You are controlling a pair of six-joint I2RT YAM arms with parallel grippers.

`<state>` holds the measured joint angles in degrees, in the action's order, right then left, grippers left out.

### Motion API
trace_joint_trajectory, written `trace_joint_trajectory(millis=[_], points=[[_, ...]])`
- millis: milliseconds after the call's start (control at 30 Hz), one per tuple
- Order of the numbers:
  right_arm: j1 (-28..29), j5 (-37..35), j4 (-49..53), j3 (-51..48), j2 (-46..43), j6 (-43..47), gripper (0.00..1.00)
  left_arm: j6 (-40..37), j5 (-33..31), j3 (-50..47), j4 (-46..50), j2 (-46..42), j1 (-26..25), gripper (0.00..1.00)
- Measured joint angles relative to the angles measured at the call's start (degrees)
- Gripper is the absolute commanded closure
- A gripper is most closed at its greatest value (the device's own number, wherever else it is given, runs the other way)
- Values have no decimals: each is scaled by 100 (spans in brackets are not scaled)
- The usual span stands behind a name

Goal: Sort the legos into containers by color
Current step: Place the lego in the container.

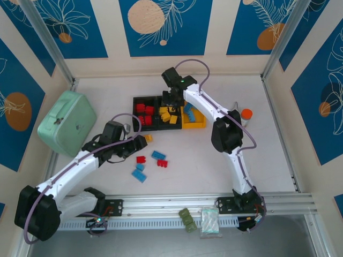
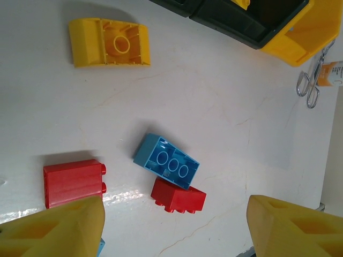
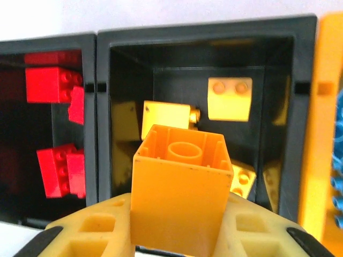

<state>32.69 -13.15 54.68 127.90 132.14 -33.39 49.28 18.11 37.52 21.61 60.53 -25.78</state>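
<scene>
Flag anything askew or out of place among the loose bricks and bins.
Nothing looks missorted in the bins. On the table, a loose yellow brick and a blue brick lie hollow side up, the blue one touching a red brick. The right pincer grips a second yellow brick, hollow side toward its camera, over the middle bin.

A white desk (image 1: 268,134) with faint grey veining fills the floor of a boxed-in cell. Cream walls (image 1: 112,37) rise on three sides, each set with deep blue panels (image 1: 161,24) bearing white leaf line-drawings and peach or orange discs (image 1: 146,16). Slanted aluminium posts (image 1: 45,40) mark the two far corners, and a ribbed aluminium rail (image 1: 177,202) runs along the near edge. The light is bright and even, shadows are soft, and a patch of glare (image 2: 123,197) lies on the glossy desk top.
</scene>
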Motion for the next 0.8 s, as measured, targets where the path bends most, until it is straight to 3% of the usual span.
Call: trace_joint_trajectory(millis=[367,600,800], points=[[-280,317,393,1644,1309,-90,64,50,-17,-13,15,-197,0,30],[-286,352,459,1762,1434,-157,54,129,-37,-79,28,-310,0,30],[-229,350,437,1718,1390,-153,54,136,-50,-120,33,-315,-2,30]])
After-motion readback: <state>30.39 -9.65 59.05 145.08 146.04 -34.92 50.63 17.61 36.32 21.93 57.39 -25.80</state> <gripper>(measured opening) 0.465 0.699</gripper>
